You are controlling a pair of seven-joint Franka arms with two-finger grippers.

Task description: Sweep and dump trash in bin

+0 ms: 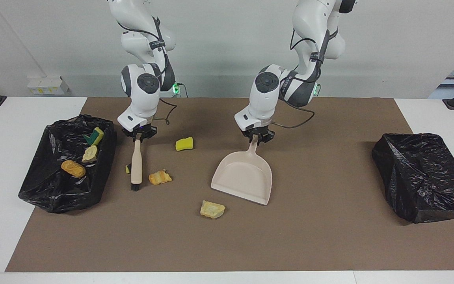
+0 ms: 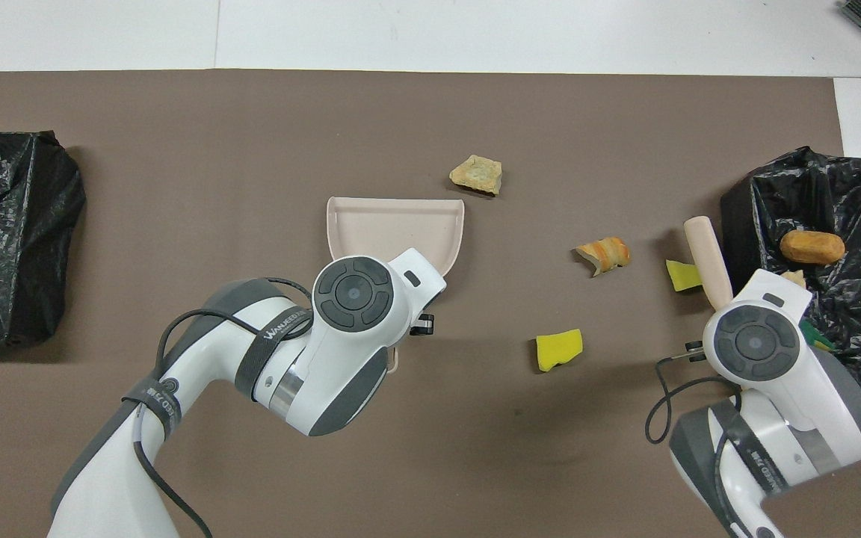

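While my left hand (image 1: 259, 137) pinches the beige plastic dustpan's (image 1: 244, 175) handle and my right hand (image 1: 138, 134) the beige brush (image 1: 136, 165), the soft, light yellow sponge chunk (image 1: 184, 143) should push along easily.

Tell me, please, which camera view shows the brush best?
The facing view: the whole brush shows, handle down to dark bristles, hanging from the right gripper. In the overhead view only its handle shows; the arm hides the rest.

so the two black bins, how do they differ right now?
The bin at the right arm's end lies open and holds a green-backed sponge, a bread chunk and a pastry bit; the bin at the left arm's end shows no trash, its liner draped over the top. Both are black-lined and sit at the mat's edges.
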